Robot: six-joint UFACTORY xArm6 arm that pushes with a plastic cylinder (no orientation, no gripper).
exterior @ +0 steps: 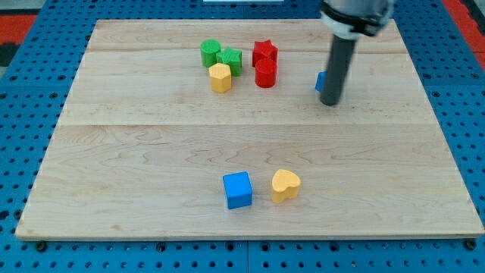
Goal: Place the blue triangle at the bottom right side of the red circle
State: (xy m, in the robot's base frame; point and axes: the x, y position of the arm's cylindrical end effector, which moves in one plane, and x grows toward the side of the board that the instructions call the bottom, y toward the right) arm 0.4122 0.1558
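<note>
Blue triangle (320, 81) sits in the upper right part of the worktop (151, 152), mostly hidden behind the rod (337, 68) – only a small blue sliver shows at the rod's left edge, so which way it points and its long axis cannot be told. My tip (330, 102) is down on the wood, touching or just beside that sliver on its right and slightly below it. No gripper on this arm (just the straight dark rod), so nothing to report as spread or pinching.

Red circle (265, 74) is to the view's left of the triangle, apart from it, with bare wood between. Red star (264, 53) sits right behind the red circle, touching it. Further left is a tight cluster: green cylinder (210, 52), green star-like block (230, 60) beside it, yellow hexagon (220, 77) just below both.

Near the view's bottom centre – blue cube (237, 189) and yellow heart (285, 185), side by side, small gap between them, well apart from everything above.

Surface: pale wooden board with visible plank seams running left to right, light grain, corners slightly rounded. It lies on a blue perforated base (23, 114) with a regular grid of holes, showing on all sides. A bit of red shows at the view's top right corner (470, 15). The rod's silver and dark mount (356, 15) is cut off by the top edge
</note>
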